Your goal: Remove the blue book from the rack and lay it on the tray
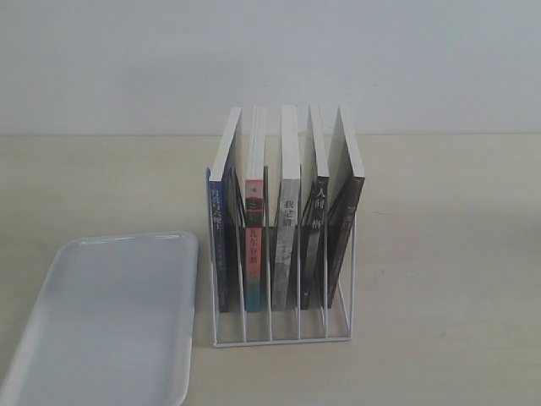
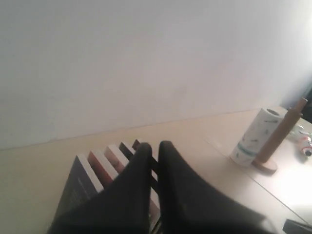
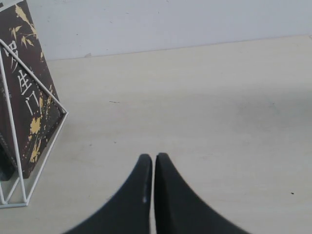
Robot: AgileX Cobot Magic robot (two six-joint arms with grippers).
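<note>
The blue book stands upright in the leftmost slot of the white wire rack, spine toward the exterior camera, with several other books beside it. The white tray lies flat to the rack's left, with nothing on it. Neither gripper shows in the exterior view. In the left wrist view my left gripper is shut on nothing and is held back from the rack, with the books beyond its fingers. My right gripper is shut and empty, held back from the rack and facing bare table, with the rack off to the left.
A dark book with gold leaves fills the rack's end slot nearest my right gripper. A paper towel roll and a wooden holder stand on the table, seen only by the left wrist. A plain wall runs behind.
</note>
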